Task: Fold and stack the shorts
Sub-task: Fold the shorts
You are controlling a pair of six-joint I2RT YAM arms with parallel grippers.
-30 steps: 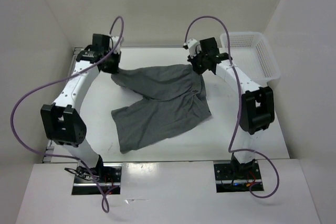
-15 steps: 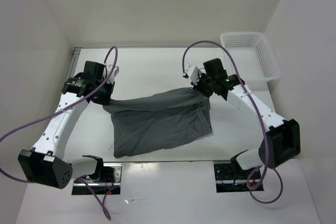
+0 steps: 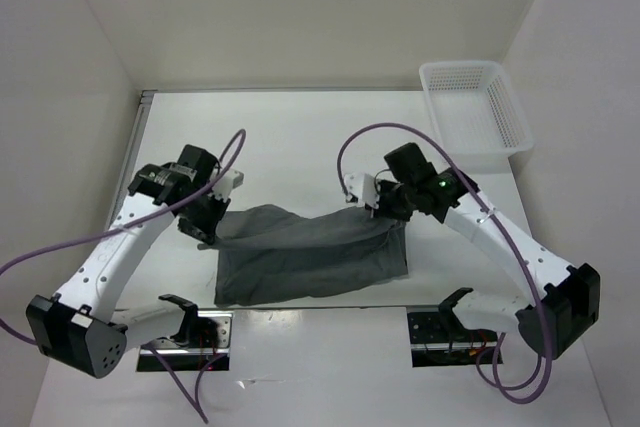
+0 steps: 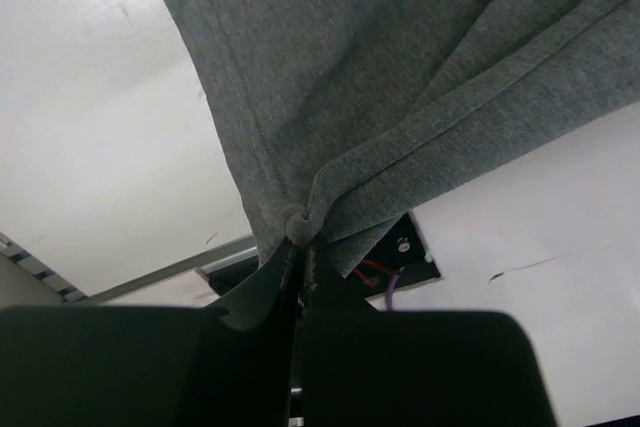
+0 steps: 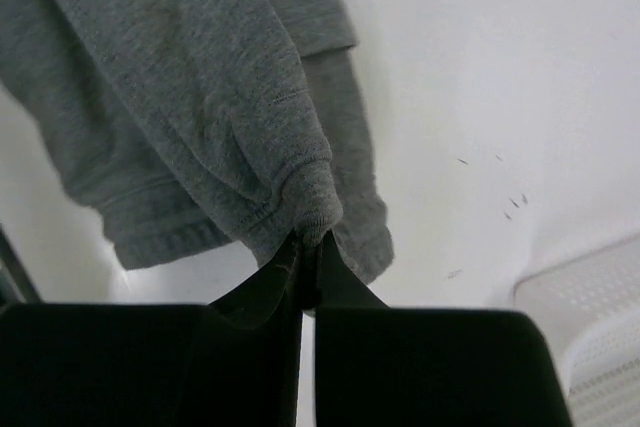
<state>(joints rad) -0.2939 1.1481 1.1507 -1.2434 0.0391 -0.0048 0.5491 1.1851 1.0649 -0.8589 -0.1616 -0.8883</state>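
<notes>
The grey shorts (image 3: 305, 252) hang folded between my two grippers near the table's front edge, with the lower part lying on the table. My left gripper (image 3: 207, 229) is shut on the shorts' left corner; in the left wrist view the fabric (image 4: 380, 77) bunches at my closed fingertips (image 4: 300, 239). My right gripper (image 3: 385, 209) is shut on the right corner; in the right wrist view a thick hem fold (image 5: 200, 87) is pinched at my fingertips (image 5: 312, 242).
A white basket (image 3: 475, 105) stands at the table's back right corner, and its edge shows in the right wrist view (image 5: 590, 327). White walls enclose the table on three sides. Purple cables loop over both arms.
Both grippers have pulled the shorts' far edge toward the front of the table, folding the spread shorts over into a narrower band. The grips have stayed shut.
</notes>
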